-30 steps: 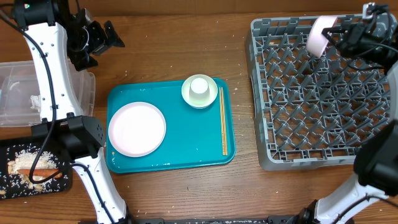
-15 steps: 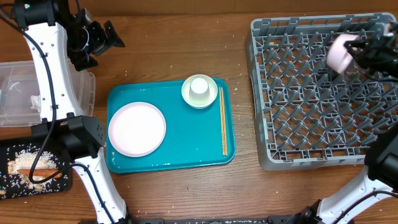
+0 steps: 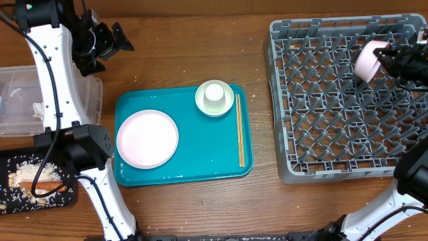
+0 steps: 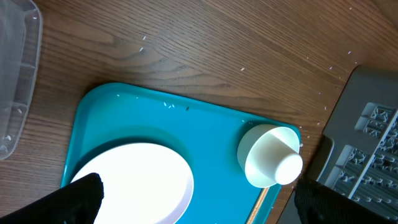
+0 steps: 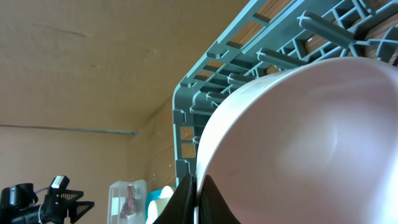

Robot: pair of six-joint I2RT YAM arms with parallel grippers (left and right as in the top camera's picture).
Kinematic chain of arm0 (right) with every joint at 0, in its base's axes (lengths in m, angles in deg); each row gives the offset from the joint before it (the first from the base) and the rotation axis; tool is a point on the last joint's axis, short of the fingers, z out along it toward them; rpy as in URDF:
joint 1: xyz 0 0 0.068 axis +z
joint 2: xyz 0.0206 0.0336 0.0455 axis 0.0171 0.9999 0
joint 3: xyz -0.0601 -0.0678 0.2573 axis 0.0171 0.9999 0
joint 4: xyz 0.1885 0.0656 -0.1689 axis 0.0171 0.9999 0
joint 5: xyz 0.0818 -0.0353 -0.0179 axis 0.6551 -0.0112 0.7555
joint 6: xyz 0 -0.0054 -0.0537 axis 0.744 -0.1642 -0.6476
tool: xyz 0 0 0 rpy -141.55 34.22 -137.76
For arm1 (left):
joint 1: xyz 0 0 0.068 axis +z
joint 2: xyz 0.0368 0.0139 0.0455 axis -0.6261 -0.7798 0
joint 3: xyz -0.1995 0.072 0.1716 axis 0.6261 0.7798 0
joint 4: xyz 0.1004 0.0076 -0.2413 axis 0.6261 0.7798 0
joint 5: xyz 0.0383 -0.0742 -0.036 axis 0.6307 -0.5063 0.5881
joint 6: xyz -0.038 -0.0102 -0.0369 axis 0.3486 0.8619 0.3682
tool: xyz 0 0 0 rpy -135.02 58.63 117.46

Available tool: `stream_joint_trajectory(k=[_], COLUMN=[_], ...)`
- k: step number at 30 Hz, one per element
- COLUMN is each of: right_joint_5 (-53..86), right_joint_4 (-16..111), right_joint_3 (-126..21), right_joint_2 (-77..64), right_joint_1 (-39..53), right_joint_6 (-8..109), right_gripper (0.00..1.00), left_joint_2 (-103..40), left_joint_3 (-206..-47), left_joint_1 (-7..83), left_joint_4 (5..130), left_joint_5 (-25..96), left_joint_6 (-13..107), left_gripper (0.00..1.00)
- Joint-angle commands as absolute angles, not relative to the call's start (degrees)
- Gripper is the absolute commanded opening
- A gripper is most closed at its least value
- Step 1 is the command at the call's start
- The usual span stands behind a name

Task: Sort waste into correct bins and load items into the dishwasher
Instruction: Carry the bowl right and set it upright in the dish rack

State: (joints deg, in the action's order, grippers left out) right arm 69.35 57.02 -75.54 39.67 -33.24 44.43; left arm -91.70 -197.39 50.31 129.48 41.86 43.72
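Above grey rack (image 3: 321,107), bowl (image 3: 367,60) tipped on edge

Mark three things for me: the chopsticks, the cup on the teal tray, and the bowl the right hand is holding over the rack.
chopsticks (image 3: 241,130), overhead view, midway along the pair.
cup (image 3: 214,94), overhead view, centre of its top face.
bowl (image 3: 366,61), overhead view, its pale outer wall.

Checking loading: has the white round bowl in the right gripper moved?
Yes. The white round bowl, pinched by the right gripper, shifted right and down-frame from the far rim of the grey plastic dish rack.
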Motion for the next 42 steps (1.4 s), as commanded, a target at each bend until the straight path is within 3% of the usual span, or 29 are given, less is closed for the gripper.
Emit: stream_joint_trajectory(k=[1, 5, 10, 20, 39, 42], right_joint_5=[69.8, 82.1, 87.1, 74.1, 70.8, 65.4], right_joint_4=[56.5, 50.7, 46.2, 59.6, 64.3, 67.1], right_joint_3=[-76.3, -76.3, -76.3, -76.2, -76.7, -79.1], right_joint_2=[39.6, 39.6, 39.6, 39.7, 39.3, 38.2], right_joint_1=[-34.9, -35.1, -34.4, -32.5, -33.9, -35.6], right_joint_6=[47.2, 51.5, 56.0, 46.7, 44.0, 45.0], right_gripper=[0.04, 0.04, 0.04, 0.04, 0.04, 0.04], left_joint_2=[-92.0, -92.0, -92.0, -92.0, -92.0, -92.0], left_joint_3=[-197.3, -197.3, -197.3, -197.3, -197.3, -197.3], left_joint_1=[50.1, 50.1, 50.1, 50.0, 50.0, 50.0], left_joint_4=[129.5, 129.5, 129.5, 129.5, 129.5, 129.5], left_joint_5=[41.1, 41.1, 41.1, 41.1, 41.1, 41.1], left_joint_6=[42.8, 42.8, 42.8, 42.8, 42.8, 42.8], left_gripper=[1.0, 1.0, 1.0, 1.0, 1.0, 1.0])
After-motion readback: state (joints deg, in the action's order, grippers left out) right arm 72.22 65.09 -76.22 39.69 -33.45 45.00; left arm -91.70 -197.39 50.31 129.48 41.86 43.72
